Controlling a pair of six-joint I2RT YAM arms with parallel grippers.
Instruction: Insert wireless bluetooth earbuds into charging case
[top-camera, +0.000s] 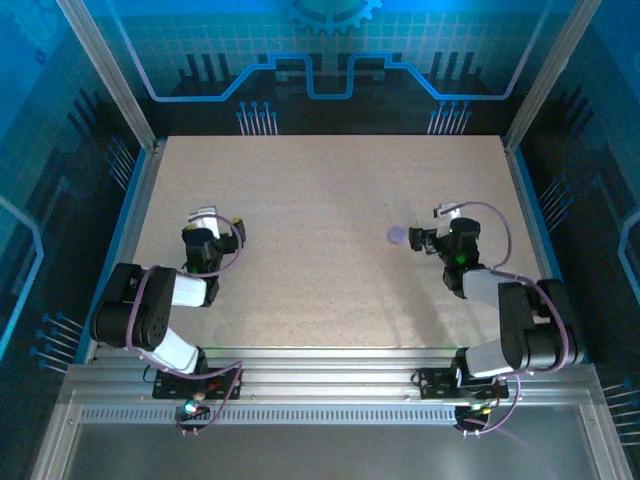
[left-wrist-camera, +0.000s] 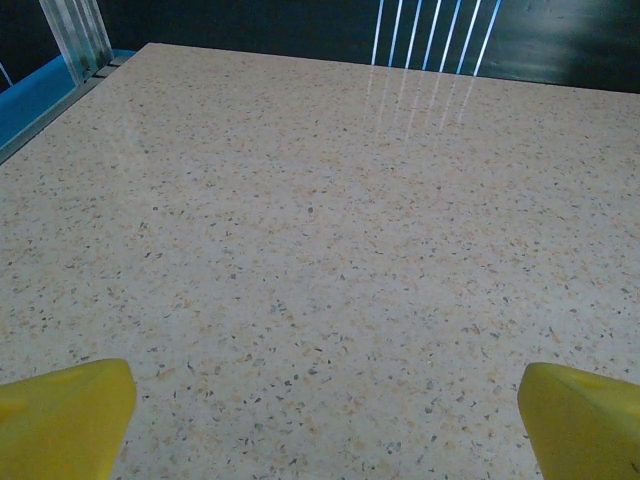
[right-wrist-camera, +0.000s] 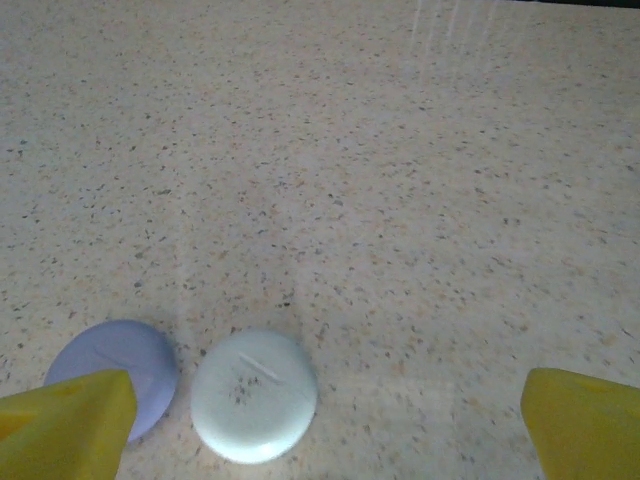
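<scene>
I am watching the left gripper (top-camera: 205, 218) first: it is hanging over the left half of the table (top-camera: 320, 190), well apart from everything else. On its wrist camera its yellow fingers (left-wrist-camera: 70, 415) are standing spread wide at the two bottom corners, with bare speckled tabletop between them.

Moving right across the open middle, I am seeing the lavender case (top-camera: 398, 235), a small round disc lying flat on the right half of the table, just ahead of the right gripper (top-camera: 420, 240). On the right wrist camera the white case (right-wrist-camera: 254, 395) is lying just beside the lavender one, on its right, with a thin shadow line between the two. I cannot say whether they are quite touching. Both cases are lying lid down and shut, so I cannot tell whether the earbuds are sitting inside.

The right gripper's fingers are also standing fully spread and pinching nothing. The finger on the left of that picture is covering the lower edge of the lavender case. The white case is sitting inside the gap, much nearer that finger than the other, with bare table on its right
</scene>
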